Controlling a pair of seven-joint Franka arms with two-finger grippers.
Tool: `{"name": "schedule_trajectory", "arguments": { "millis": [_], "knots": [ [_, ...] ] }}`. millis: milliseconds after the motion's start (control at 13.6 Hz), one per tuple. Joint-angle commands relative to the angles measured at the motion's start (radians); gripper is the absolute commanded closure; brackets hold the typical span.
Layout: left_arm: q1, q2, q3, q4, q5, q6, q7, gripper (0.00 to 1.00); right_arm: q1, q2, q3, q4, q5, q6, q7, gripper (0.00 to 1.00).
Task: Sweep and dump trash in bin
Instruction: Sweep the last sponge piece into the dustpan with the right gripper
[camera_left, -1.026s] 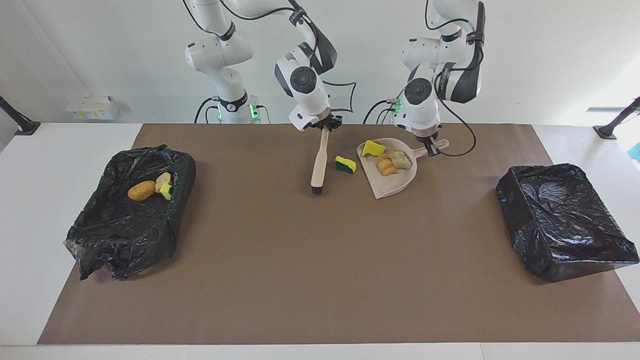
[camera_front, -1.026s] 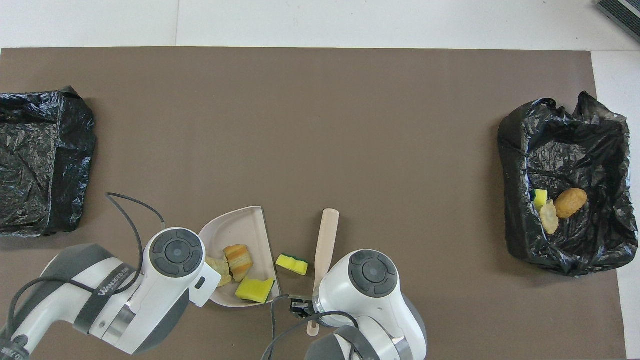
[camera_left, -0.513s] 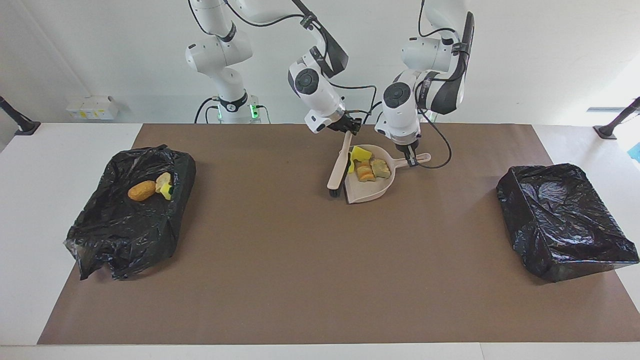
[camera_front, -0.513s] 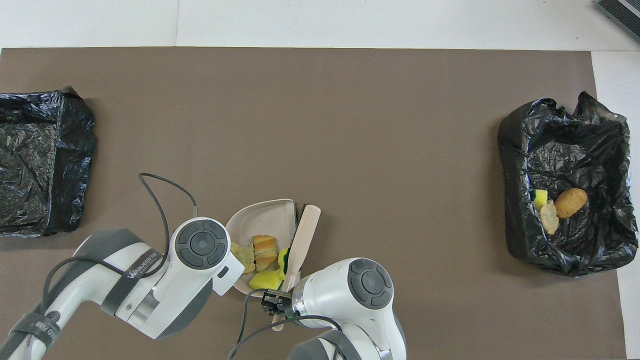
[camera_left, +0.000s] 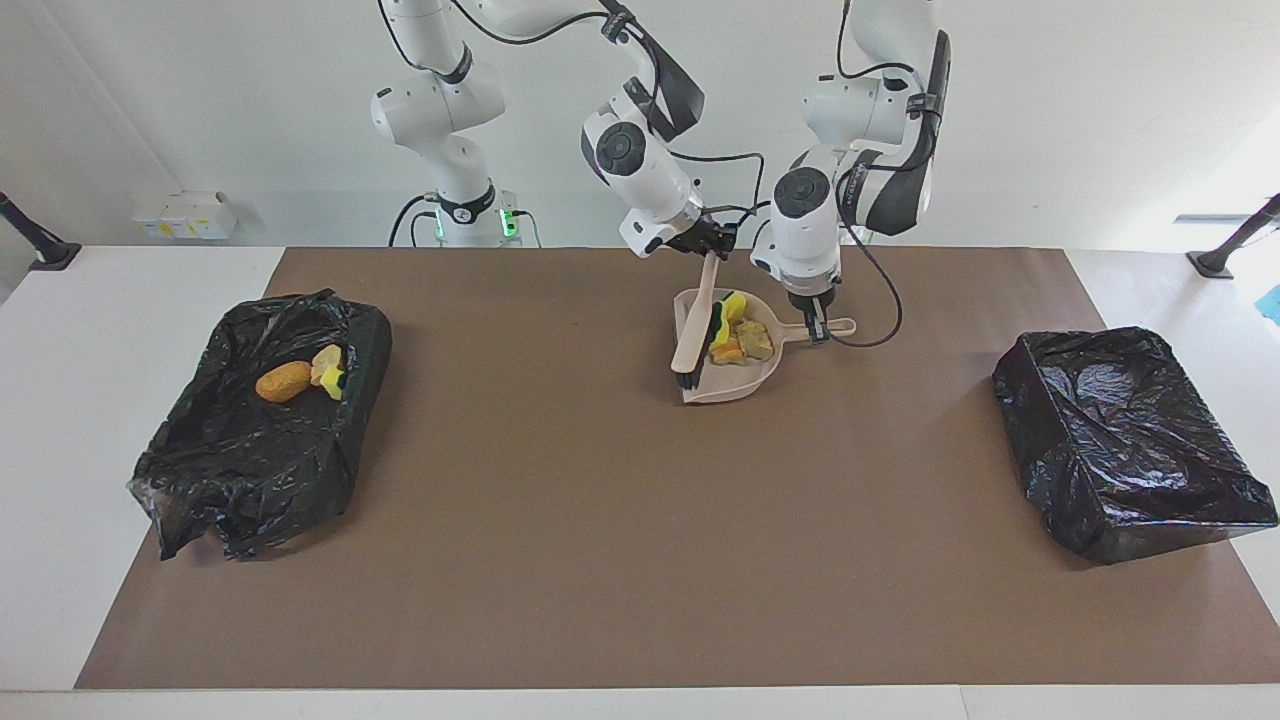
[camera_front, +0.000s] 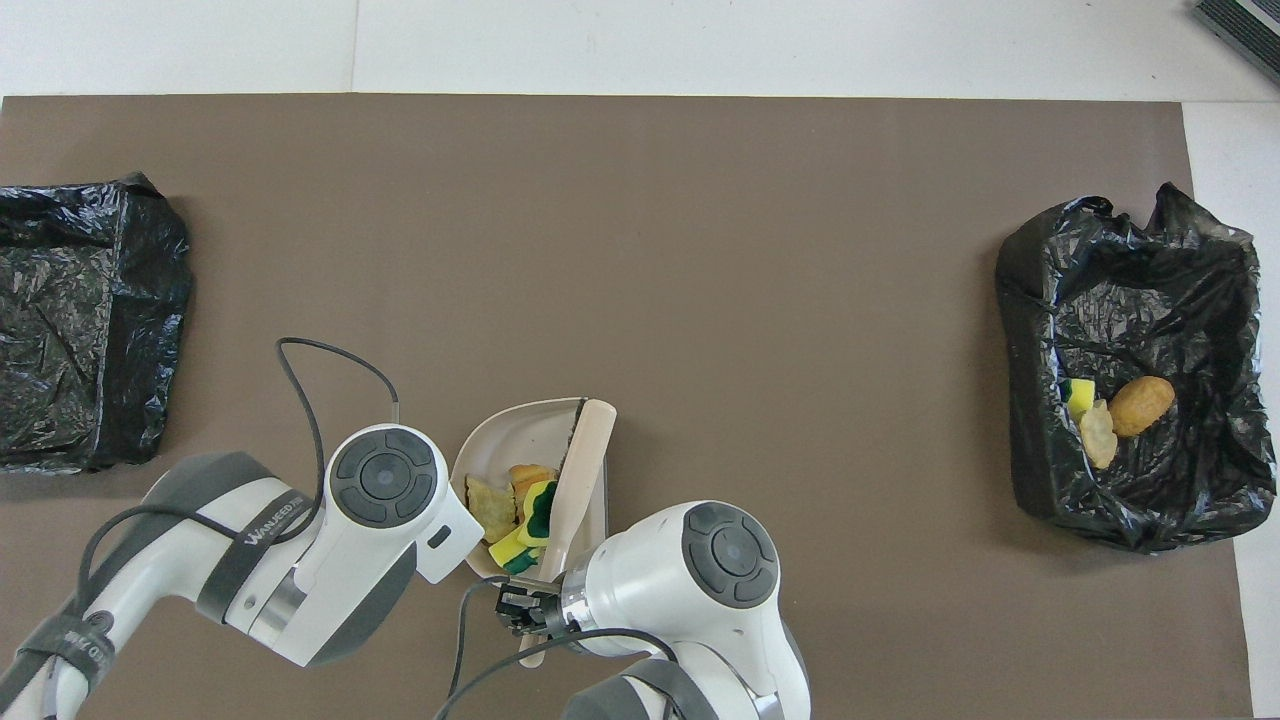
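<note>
Your right gripper (camera_left: 712, 247), clamped on the brush (camera_left: 694, 328), has swept the loose sponge (camera_left: 735, 305) into the dustpan (camera_left: 735, 385) (handle pinched by the left gripper (camera_left: 818, 325)) beside the other trash (camera_left: 742, 343).

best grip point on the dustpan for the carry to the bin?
The handle stub, from above, where the left gripper is shut on it. It juts clear of the dustpan, whose tray holds the scraps and the right gripper's brush.
</note>
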Motion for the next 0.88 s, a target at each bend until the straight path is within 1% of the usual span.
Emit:
{"name": "schedule_trajectory", "arguments": {
  "millis": [0,220,440,659,806],
  "knots": [
    [0.023,0.022,-0.004,0.003,-0.031,0.014,0.066,1.0,-0.016,-0.031,-0.009,0.028,-0.07,-0.114,0.011,1.0],
    [0.041,0.024,0.001,0.011,-0.097,0.014,0.155,1.0,-0.056,-0.069,-0.009,0.054,-0.125,-0.255,0.011,1.0],
    [0.072,0.024,0.001,0.012,-0.13,0.014,0.204,1.0,-0.076,-0.083,-0.009,0.085,-0.17,-0.353,0.014,1.0],
    [0.075,0.024,0.003,0.012,-0.141,0.017,0.214,1.0,-0.076,-0.083,-0.006,0.093,-0.21,-0.375,0.033,1.0],
    [0.087,0.03,0.001,0.014,-0.159,0.018,0.217,1.0,-0.076,-0.081,-0.006,0.116,-0.246,-0.419,0.04,1.0]
  ]
}}
